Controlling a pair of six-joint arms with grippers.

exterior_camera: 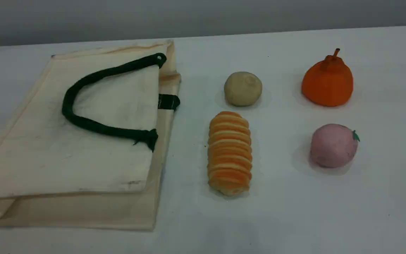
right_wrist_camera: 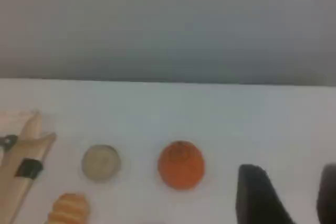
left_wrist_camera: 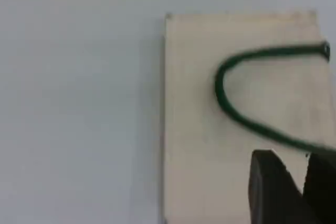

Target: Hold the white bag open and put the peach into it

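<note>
The white bag (exterior_camera: pixel 48 151) lies flat on the left of the table, its mouth edge towards the middle and its dark green rope handle (exterior_camera: pixel 83 121) resting on top. The peach (exterior_camera: pixel 333 145), pale pink with a small green leaf, sits alone at the right front. Neither gripper appears in the scene view. In the left wrist view the left gripper (left_wrist_camera: pixel 298 179) hovers above the bag (left_wrist_camera: pixel 210 145) near the handle (left_wrist_camera: pixel 226 95), open and holding nothing. The right gripper (right_wrist_camera: pixel 294 195) is open and empty above the table's right side. The peach is outside the right wrist view.
An orange stemmed pear-shaped fruit (exterior_camera: pixel 327 83) stands behind the peach. A beige round bun (exterior_camera: pixel 243 88) and a striped orange bread roll (exterior_camera: pixel 229 152) lie between the bag and the peach. The table's far edge meets a grey wall.
</note>
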